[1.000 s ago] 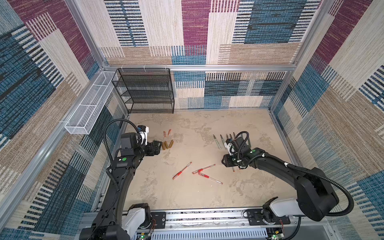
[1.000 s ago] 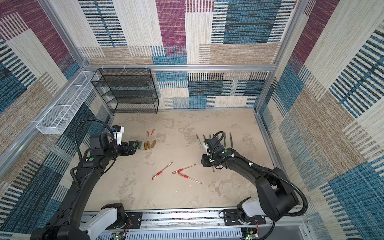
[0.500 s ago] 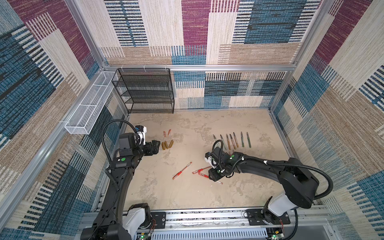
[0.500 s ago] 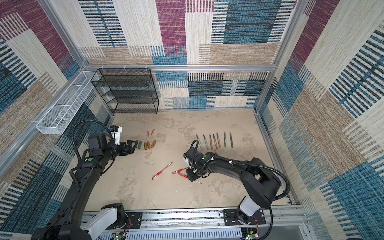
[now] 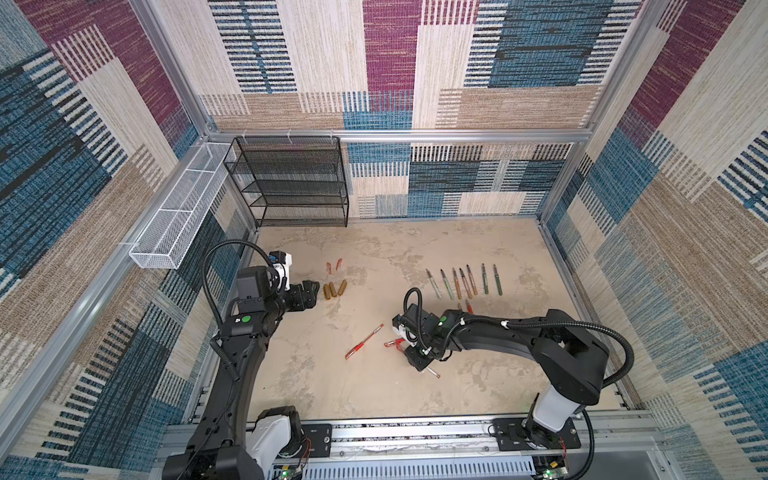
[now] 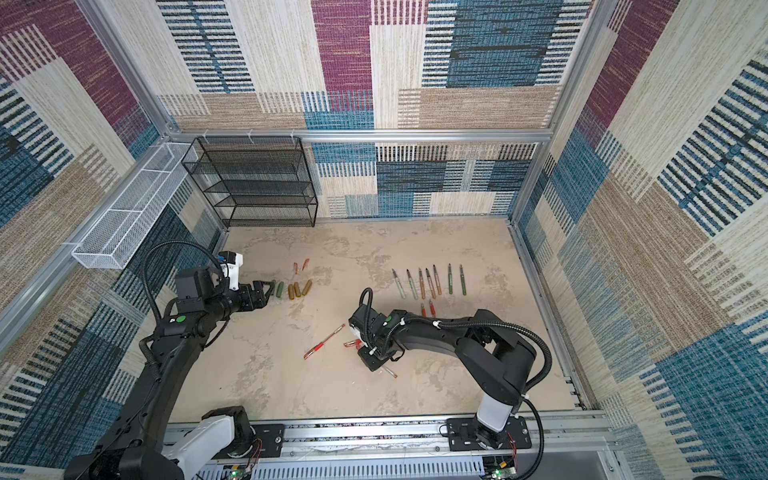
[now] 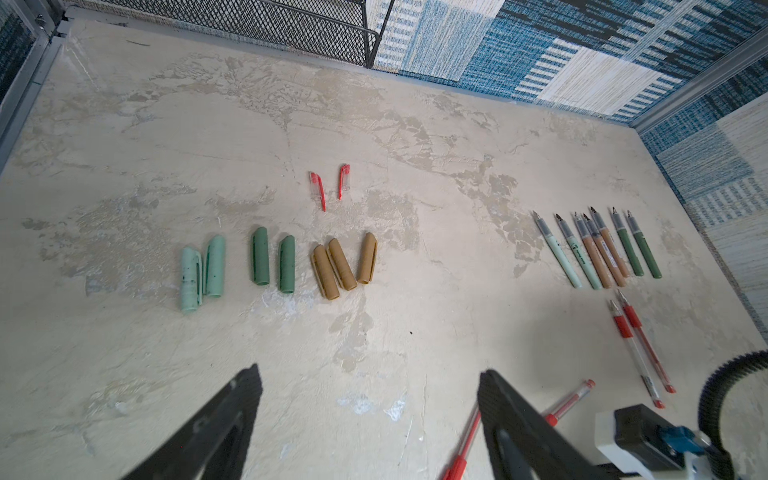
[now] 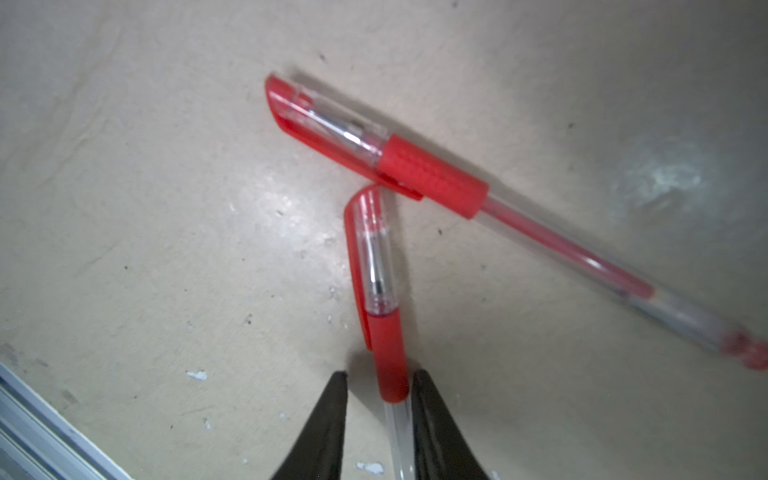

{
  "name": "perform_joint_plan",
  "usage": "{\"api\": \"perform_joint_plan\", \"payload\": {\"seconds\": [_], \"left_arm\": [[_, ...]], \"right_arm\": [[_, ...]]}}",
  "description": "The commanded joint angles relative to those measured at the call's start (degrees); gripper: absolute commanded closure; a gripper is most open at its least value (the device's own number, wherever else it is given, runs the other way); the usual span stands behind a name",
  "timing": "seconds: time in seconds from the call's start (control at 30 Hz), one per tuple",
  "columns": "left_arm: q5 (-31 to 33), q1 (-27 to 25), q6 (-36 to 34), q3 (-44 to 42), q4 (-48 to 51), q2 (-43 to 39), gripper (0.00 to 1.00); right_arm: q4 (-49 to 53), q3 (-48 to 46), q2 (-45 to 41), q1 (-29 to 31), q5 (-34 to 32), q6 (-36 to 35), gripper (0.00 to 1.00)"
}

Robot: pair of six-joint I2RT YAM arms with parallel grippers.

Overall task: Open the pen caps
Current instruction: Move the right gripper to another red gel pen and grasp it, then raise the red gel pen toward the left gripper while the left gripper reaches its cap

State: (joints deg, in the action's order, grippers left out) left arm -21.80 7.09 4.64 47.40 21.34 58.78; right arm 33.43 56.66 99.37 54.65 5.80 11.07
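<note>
Setting: a beige, mottled tabletop (image 5: 374, 399) boxed in by patchwork woven walls (image 5: 390, 62).
Task's thing: the red cap (image 8: 368, 249) is clear-bodied with a red clip. It sits on a red pen (image 8: 388, 361) lying flat near the table's middle, toward the front.
Handling: it looks light, stiff, smooth and slippery. It is likely a push fit that wants a straight pull along the pen, and the thin clip seems the part likeliest to flex or snap.
Where to hold: anchor on the rubbery red sleeve just behind the cap. Pull on the cap's body, not its clip.
Grip: the right gripper (image 8: 380, 374) has its jaws narrow, straddling the pen at the sleeve's rear end. A sliver of gap shows on 1 side, so it does not look clamped.
Neighbour: a 2nd capped pen (image 8: 432, 178) lies across ahead. The cap's tip appears to touch its clip, so a lift may drag it.
Further out: a 3rd capped pen (image 5: 364, 341) lies apart, toward the left arm.
Other arm: the left gripper (image 7: 370, 370) is wide open and empty. It hovers near the loose caps (image 7: 286, 266), which are 2 mint, 2 dark green, 3 brown and 2 slim red.
Far side: the uncapped barrels (image 7: 649, 257) lie in rows.
Hidden: in both top views the right arm covers the pen except its tail. The right wrist view is soft and cuts off the pen's rear.
</note>
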Motion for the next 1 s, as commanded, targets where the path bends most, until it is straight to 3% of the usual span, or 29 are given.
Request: {"api": "perform_joint_plan", "payload": {"seconds": [0.0, 0.17, 0.5, 0.7, 0.83, 0.97], "left_arm": [[-1.6, 0.2, 1.2, 0.2, -1.1, 0.2, 0.14], [-1.9, 0.2, 1.2, 0.0, -1.8, 0.4, 0.15], [-8.0, 0.3, 2.3, 0.1, -2.3, 0.3, 0.18], [-16.5, 0.4, 5.9, -0.6, -4.8, -0.1, 0.19], [-25.0, 0.3, 12.1, -1.1, -9.1, 0.4, 0.22], [-29.1, -0.7, 15.2, -3.4, -12.3, 0.5, 0.24]], "right_arm": [[4.8, -0.3, 2.3, 1.2, -1.1, 0.1, 0.75], [6.2, -0.5, 2.4, 3.2, -1.7, -0.7, 0.86], [8.9, 6.9, -1.6, 3.6, -2.1, -3.0, 0.9], [-1.9, 9.8, -2.1, 1.9, 1.5, -0.8, 0.89], [-10.3, 12.3, -1.6, 1.7, 1.8, 2.1, 0.89], [-17.2, 15.1, -0.4, 1.8, 1.0, 4.6, 0.9]]}}
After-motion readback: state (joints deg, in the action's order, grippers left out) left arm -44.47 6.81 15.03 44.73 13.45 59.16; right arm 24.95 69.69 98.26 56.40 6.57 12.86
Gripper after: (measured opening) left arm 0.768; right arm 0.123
